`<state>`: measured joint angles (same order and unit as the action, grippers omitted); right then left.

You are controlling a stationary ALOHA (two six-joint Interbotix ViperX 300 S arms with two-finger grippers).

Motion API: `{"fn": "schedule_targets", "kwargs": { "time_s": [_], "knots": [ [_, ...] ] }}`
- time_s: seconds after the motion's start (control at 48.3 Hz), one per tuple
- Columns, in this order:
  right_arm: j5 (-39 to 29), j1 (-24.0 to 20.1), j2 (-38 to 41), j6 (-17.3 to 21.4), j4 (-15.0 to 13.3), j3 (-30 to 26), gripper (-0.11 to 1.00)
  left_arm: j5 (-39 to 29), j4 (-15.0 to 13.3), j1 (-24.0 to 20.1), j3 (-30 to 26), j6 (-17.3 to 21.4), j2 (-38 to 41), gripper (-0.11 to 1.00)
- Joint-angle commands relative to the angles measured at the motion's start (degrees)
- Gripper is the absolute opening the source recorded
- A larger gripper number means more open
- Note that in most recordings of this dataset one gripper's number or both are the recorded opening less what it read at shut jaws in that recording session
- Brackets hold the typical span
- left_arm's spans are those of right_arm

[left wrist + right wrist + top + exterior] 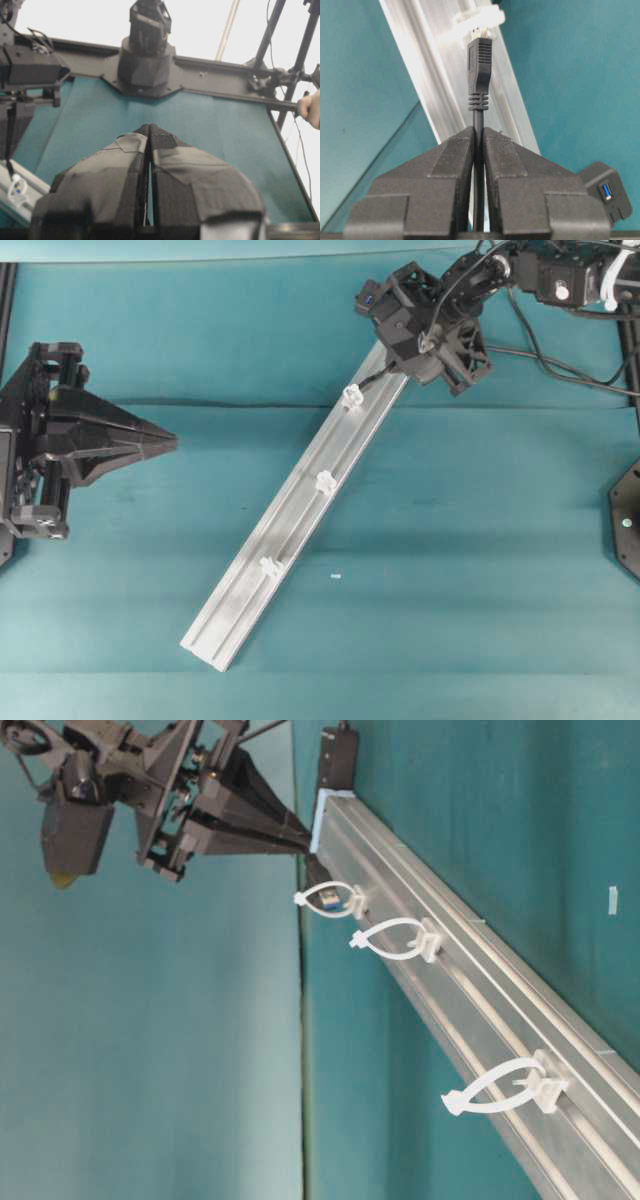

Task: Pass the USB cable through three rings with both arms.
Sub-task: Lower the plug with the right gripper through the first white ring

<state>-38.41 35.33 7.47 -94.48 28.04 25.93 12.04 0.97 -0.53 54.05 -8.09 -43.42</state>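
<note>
The right gripper (478, 131) pinched the USB cable (479, 75), its plug entering the first of three rings (479, 21); the left gripper (165, 445) waited, fingers pressed together.

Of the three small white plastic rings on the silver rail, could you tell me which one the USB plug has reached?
The ring at the rail's upper end, beside the right hand; the other two rings sit farther down.

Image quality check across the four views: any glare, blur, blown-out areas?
Overhead: even light, rail bright but readable. Table-level: picture is turned sideways, near ring sharp. Left wrist: background above the table blown out white, left claw soft. Right wrist: USB cable plug sharp, rail overexposed near the ring.
</note>
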Motion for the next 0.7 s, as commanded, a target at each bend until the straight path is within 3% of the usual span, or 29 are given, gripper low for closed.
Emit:
{"fn": "schedule_targets", "kwargs": {
  "time_s": [0.0,0.435,0.683],
  "knots": [
    [0.6,-1.1,0.5,-0.6,0.5,-0.5,0.10,0.3,0.1,-0.1,-1.6,0.1,0.0,-0.01],
    [1.6,-2.3,1.7,-0.6,1.6,-1.1,0.10,-0.5,0.1,-0.3,-1.7,0.2,0.7,-0.01],
    [1.4,-3.3,1.7,-0.6,3.5,-1.1,0.10,-4.0,0.1,-3.7,-2.6,-1.2,5.3,-0.01]
  ]
}}
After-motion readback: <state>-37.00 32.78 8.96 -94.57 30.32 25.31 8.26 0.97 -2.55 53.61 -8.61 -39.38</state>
